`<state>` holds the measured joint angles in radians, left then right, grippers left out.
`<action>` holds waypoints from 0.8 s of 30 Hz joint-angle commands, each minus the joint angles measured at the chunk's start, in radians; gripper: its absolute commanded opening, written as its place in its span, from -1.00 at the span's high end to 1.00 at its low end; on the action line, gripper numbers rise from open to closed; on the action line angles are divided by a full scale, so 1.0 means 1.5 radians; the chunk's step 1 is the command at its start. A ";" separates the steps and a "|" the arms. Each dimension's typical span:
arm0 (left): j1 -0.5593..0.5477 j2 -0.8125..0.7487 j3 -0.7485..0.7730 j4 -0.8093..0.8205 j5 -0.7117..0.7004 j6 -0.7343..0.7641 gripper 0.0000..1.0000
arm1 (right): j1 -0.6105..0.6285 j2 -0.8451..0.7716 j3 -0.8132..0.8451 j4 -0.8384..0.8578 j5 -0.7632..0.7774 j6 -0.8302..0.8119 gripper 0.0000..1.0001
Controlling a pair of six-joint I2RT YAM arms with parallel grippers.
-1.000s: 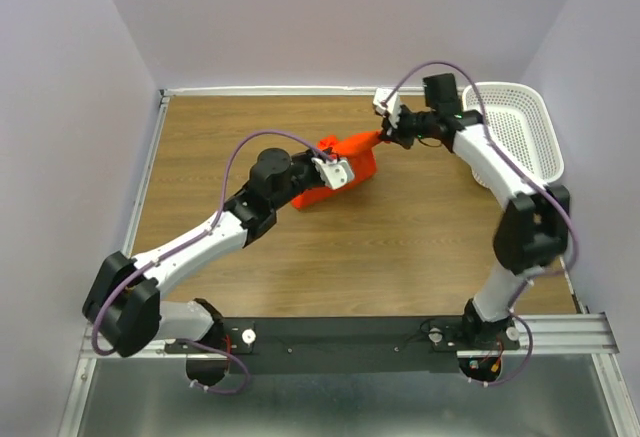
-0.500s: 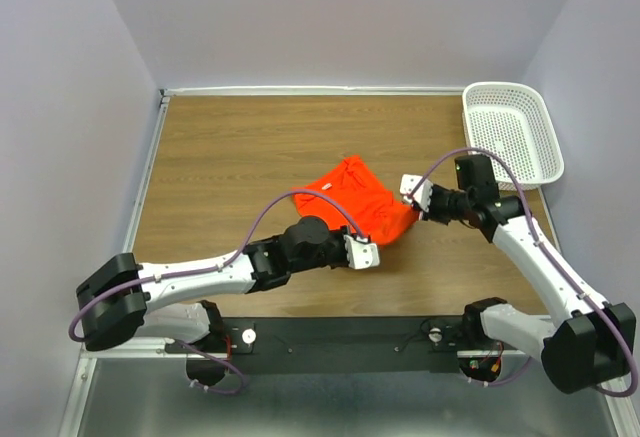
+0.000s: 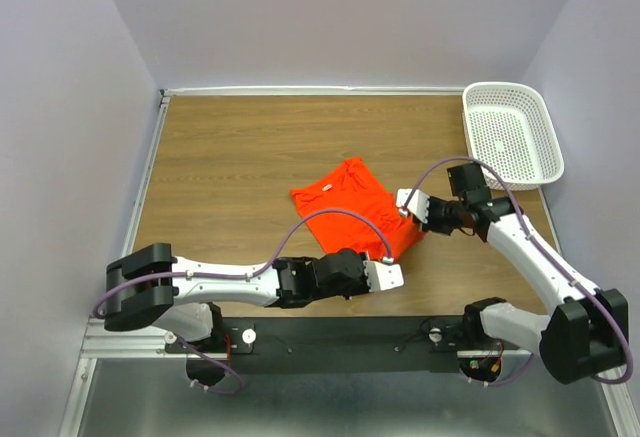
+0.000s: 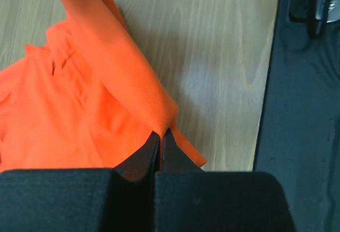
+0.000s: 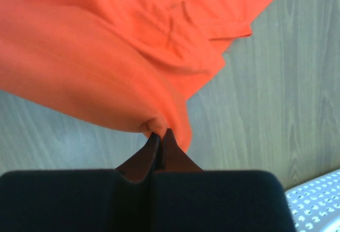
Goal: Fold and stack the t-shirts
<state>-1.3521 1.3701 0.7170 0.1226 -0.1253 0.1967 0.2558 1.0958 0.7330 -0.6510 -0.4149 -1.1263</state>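
Orange-red t-shirt [image 3: 345, 202], soft and creased, lies pinched by left end effector [image 4: 159, 139] and right end effector [image 5: 160, 136].

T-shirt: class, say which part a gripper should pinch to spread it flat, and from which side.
Probably the corners opposite the collar, from the near right: the t-shirt lies collar far-left, and the left gripper and right gripper pinch there.

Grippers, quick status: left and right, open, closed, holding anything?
Left gripper: closed, pinching a fold of the orange-red t-shirt.
Right gripper: closed, pinching another fold of the same t-shirt.
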 commanded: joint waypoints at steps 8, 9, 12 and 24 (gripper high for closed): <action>-0.004 -0.044 0.013 -0.044 -0.200 -0.079 1.00 | -0.002 0.193 0.190 0.024 -0.059 0.035 0.99; -0.003 -0.058 0.010 -0.043 -0.229 -0.078 1.00 | -0.002 0.210 0.224 0.024 -0.067 0.041 0.99; 0.008 -0.082 -0.005 -0.037 -0.267 -0.065 1.00 | -0.002 0.255 0.275 0.025 -0.098 0.049 0.99; 0.277 -0.103 -0.047 0.065 -0.224 0.053 1.00 | 0.039 0.574 0.608 0.081 -0.194 0.187 0.99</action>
<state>-1.0241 1.1835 0.6582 0.1501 -0.4850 0.1963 0.2951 1.8290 1.5169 -0.6201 -0.6876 -0.9539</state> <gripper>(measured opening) 0.012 0.012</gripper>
